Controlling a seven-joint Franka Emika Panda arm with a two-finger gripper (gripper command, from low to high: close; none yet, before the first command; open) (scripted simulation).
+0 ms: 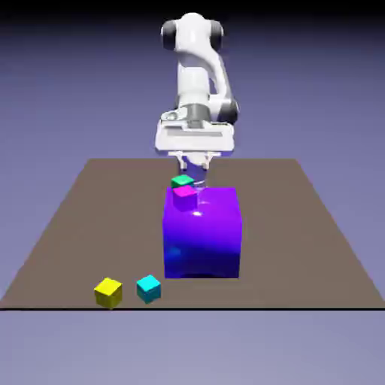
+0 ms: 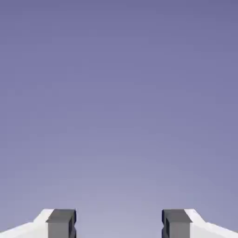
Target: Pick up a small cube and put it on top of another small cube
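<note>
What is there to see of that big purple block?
The big purple block is a glossy, box-shaped thing with flat faces and soft bright reflections, its front shading to deep blue low on the exterior view's left. It sits upright on the brown table. The small magenta cube overlaps its top edge in the picture; whether they touch, I can't tell. The hand view doesn't show the block.

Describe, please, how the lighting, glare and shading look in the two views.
Exterior view: a small bright highlight on the glossy purple block, with a bluish sheen low on its front; the backdrop darkens to near black at the top. Hand view: only a smooth blue-violet gradient, paler toward the bottom, behind the fingertips.
</note>
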